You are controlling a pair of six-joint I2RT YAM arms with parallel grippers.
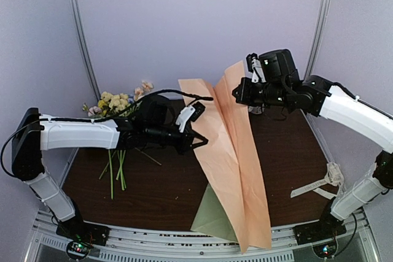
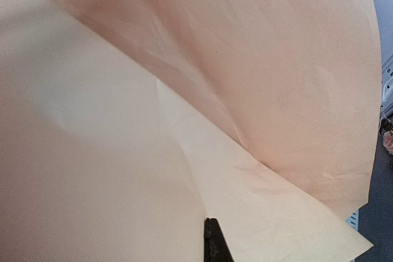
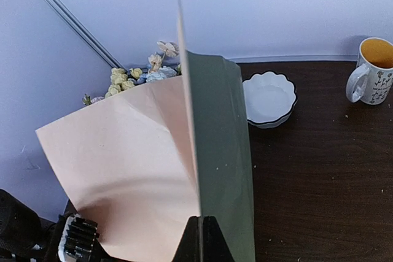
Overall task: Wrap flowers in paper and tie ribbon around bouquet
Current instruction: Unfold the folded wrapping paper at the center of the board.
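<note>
The paper (image 1: 233, 157) hangs upright over the table, peach side towards the left arm, with its lower end past the table's near edge. My right gripper (image 1: 236, 95) is shut on its top edge; in the right wrist view the sheet (image 3: 123, 164) runs between the closed fingertips of that gripper (image 3: 201, 220), green side on the right. My left gripper (image 1: 199, 140) is shut on the paper's left edge. The peach sheet (image 2: 245, 90) fills the left wrist view and hides one finger of the left gripper (image 2: 204, 228). The flowers (image 1: 115, 101) lie at the back left. The ribbon (image 1: 319, 183) lies at the right. No wrapped bouquet is in view.
A white scalloped bowl (image 3: 268, 98) and a mug with a yellow inside (image 3: 371, 70) stand at the back of the dark table (image 3: 325, 182). Loose green stems (image 1: 116, 173) lie under the left arm. Metal frame posts rise at the back left and back right.
</note>
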